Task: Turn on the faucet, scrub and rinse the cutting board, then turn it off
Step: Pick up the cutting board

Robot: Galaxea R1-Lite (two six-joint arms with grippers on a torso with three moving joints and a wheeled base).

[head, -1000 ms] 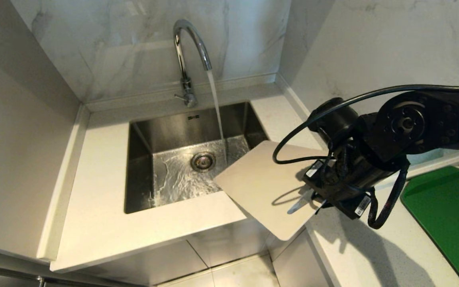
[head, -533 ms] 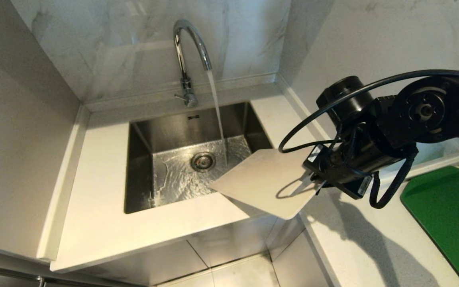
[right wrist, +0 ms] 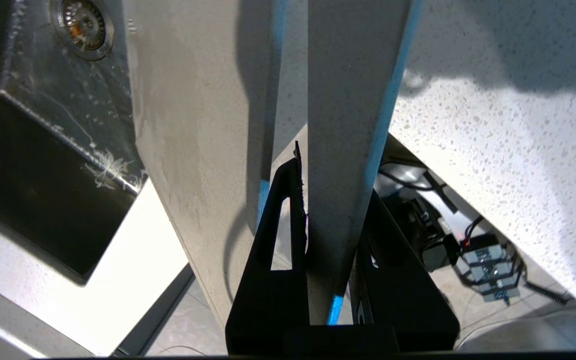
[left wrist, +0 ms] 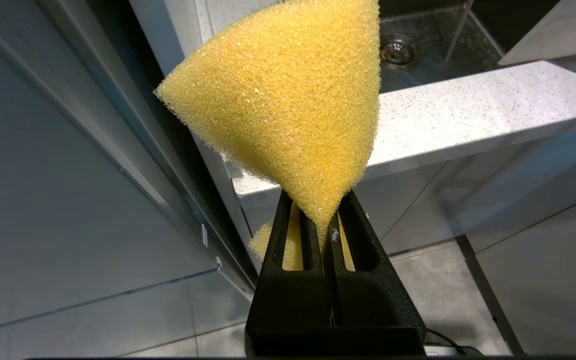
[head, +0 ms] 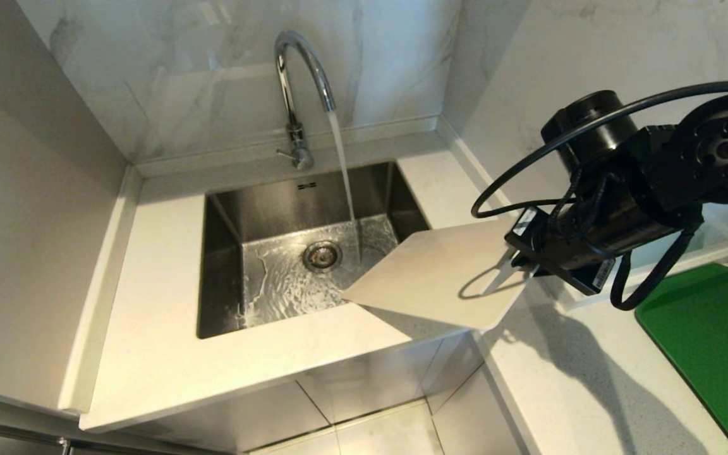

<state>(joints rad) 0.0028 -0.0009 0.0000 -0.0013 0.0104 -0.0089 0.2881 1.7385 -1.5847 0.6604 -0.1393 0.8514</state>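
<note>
the right gripper [right wrist: 328, 215] is clamped on the edge of the cutting board [head: 430, 278]; in the right wrist view the thin board edge stands between the two black fingers [right wrist: 280, 240], which press it from both sides. from the gripper the board reaches out toward the sink [head: 225, 253] and is held in the air, tilted, with its far corner over the near right part of the basin. directly under the gripper and the held edge lies the speckled countertop [head: 566, 392], and the board does not rest on it. beyond the board's far corner is the wet sink floor with the round drain [head: 322, 254]. farther still stands the faucet [head: 297, 76] at the back of the sink; water [head: 342, 164] runs from its spout and falls into the basin just past the board, not onto it. below the right arm, on the counter, lies a green tray [head: 711, 341].

the left gripper [left wrist: 327, 225] is held up beside the cabinet, well apart from the sink. its fingers are pressed together on a yellow sponge [left wrist: 288, 105], which spreads out like a fan ahead of them.
</note>
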